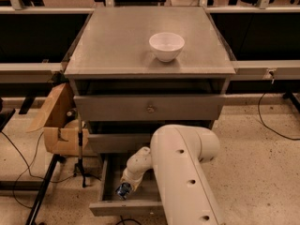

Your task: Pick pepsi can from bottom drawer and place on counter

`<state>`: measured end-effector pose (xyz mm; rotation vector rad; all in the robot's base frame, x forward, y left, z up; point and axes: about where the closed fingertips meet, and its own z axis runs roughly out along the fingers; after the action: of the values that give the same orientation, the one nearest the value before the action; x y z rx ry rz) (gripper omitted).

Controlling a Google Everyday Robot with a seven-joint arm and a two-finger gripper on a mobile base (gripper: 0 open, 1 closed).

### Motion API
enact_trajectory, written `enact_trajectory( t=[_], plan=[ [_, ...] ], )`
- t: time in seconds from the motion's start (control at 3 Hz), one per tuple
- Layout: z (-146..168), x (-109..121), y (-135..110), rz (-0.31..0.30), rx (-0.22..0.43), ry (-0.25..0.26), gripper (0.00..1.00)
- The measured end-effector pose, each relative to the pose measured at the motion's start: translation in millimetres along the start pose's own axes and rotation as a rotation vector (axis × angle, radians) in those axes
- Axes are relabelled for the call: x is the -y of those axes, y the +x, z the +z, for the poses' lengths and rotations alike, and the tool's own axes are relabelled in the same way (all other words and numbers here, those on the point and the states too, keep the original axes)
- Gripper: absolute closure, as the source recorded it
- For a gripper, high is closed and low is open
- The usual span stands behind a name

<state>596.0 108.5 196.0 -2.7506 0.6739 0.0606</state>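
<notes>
The bottom drawer (108, 205) is pulled open below the two shut drawers. My white arm reaches down into it from the right. My gripper (125, 186) is low inside the drawer, right at the pepsi can (123, 190), of which only a small blue and silver part shows. The arm hides most of the drawer's inside. The counter (112, 41) is the grey cabinet top, well above the gripper.
A white bowl (166, 46) stands on the counter, right of its middle. An open cardboard box (58, 121) sits on the floor to the left of the cabinet. Cables lie on the speckled floor at left and right.
</notes>
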Motion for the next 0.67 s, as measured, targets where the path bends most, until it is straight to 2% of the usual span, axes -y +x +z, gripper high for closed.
enact_trajectory(
  t=[0.67],
  plan=[
    [-111.6,-22.9,-11.5,0.05,-0.1,-0.02,1.0]
  ],
)
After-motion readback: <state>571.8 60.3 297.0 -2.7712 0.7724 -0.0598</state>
